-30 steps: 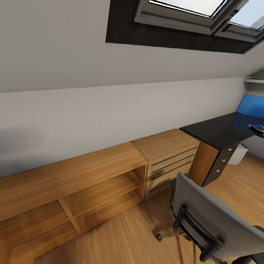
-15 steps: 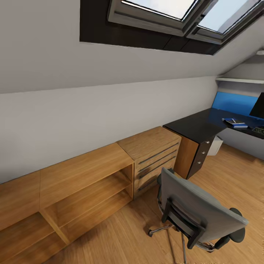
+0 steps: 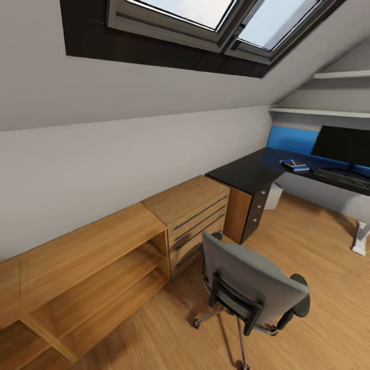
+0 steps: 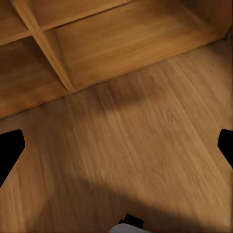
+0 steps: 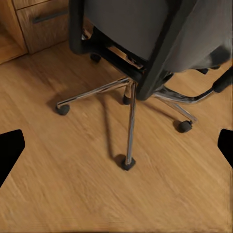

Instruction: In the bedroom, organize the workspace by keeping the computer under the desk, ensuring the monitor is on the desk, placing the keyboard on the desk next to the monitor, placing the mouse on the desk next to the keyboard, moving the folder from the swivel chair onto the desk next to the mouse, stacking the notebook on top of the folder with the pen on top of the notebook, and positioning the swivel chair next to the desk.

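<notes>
The grey swivel chair (image 3: 252,288) stands on the wood floor with its back toward me, and its seat is hidden behind the backrest. Its chrome base and castors (image 5: 130,109) show in the right wrist view. The black desk (image 3: 246,172) runs along the far right wall. On it stand the dark monitor (image 3: 343,145) and the keyboard (image 3: 341,178) in front of it. A flat blue stack (image 3: 294,165) lies left of them; I cannot tell notebook from folder. My left gripper (image 4: 119,148) is open over bare floor. My right gripper (image 5: 119,148) is open above the chair's base.
A low wooden shelf unit (image 3: 92,267) and a wooden drawer chest (image 3: 192,208) line the left wall. A white box (image 3: 274,196) sits under the desk. Skylights (image 3: 205,15) sit in the sloped ceiling. Open floor lies right of the chair.
The camera has swung to the right, so the whole picture has slid left. The monitor, the keyboard and more of the desk have come into view. The chair now shows whole.
</notes>
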Motion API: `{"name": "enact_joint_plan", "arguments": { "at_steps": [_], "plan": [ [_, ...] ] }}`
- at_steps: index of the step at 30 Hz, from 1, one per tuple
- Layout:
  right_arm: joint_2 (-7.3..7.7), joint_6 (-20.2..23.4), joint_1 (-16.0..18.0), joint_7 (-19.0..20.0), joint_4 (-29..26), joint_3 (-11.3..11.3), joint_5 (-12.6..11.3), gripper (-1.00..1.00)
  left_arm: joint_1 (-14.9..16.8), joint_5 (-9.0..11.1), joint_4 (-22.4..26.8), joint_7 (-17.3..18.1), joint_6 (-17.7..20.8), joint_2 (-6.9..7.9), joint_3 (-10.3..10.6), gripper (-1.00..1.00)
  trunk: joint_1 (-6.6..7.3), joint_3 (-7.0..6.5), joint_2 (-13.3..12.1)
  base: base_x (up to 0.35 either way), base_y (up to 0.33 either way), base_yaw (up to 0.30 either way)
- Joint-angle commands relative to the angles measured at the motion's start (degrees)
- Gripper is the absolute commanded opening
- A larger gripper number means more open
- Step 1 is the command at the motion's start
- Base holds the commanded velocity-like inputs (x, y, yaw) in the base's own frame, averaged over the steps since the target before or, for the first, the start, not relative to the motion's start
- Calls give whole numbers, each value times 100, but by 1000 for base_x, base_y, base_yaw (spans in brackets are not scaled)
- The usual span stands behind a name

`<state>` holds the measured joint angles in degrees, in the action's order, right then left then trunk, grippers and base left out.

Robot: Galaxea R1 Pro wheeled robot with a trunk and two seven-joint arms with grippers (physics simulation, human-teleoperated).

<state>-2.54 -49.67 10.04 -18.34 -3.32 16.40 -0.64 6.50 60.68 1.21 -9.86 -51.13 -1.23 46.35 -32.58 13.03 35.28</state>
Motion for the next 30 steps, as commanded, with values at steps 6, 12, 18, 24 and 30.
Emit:
{"name": "enact_joint_plan", "arguments": {
  "at_steps": [6, 12, 18, 24, 30],
  "plan": [
    [-1, -9, 7, -47, 7, 48, -7, 100, 0, -4, 7, -60, -11, 0, 49, 100, -2, 9, 7, 0, 0, -298],
    [-1, -13, 4, -47, 7, 48, -6, 100, 0, -4, 4, -60, -11, 0, 49, 100, -2, 9, 7, 0, 0, -298],
    [-1, -15, 6, -47, 7, 48, -5, 100, 2, -4, 6, -60, -11, 0, 49, 100, -2, 9, 7, 32, 132, -298],
    [-1, -16, 5, -47, 7, 48, -5, 100, 2, -4, 7, -60, -11, -1, 51, 100, -2, 9, 7, 128, 278, -298],
    [-1, -16, 3, -47, 7, 48, -2, 100, 1, -4, 5, -60, -11, -2, 50, 100, -2, 9, 7, 147, 288, -298]
  ]
}}
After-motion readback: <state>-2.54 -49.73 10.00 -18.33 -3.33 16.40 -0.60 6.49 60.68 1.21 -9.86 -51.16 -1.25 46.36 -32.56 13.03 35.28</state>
